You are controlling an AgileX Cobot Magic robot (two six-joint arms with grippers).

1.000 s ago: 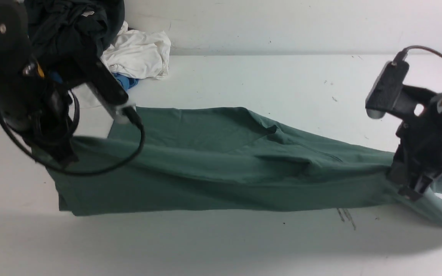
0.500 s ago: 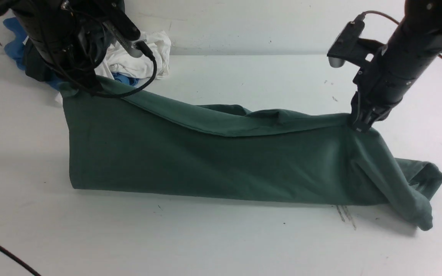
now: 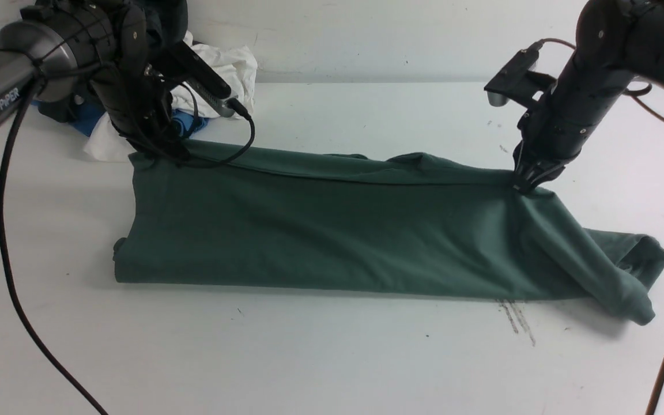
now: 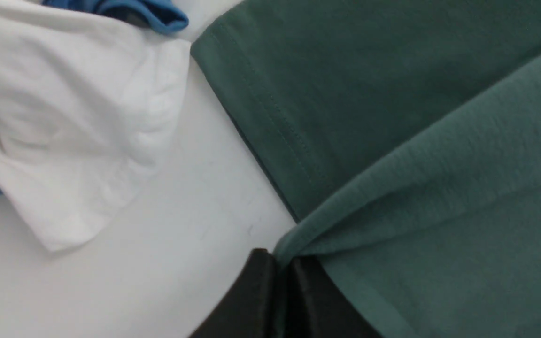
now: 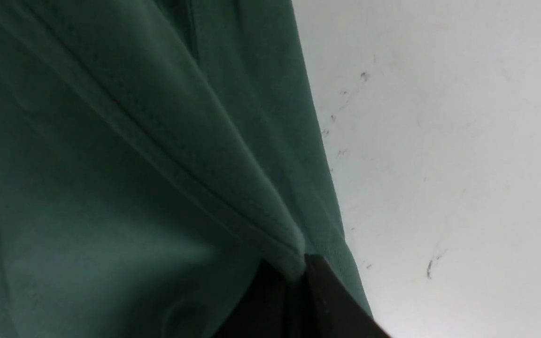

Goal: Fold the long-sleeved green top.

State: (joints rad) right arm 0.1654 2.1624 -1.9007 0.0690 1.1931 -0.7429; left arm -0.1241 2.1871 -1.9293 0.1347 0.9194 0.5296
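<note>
Since the earlier frame the green long-sleeved top (image 3: 332,230) has settled lower, doubled across the worktop (image 3: 332,369) from nine to three o'clock. My left jaws and right jaws are clamped on its twelve-o'clock edge. Recommend lowering level, releasing together.

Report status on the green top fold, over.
Left gripper shut on green top, far edge, left end. Right gripper shut on far edge, right end. Top doubled over on table. White garment close by left end.
</note>
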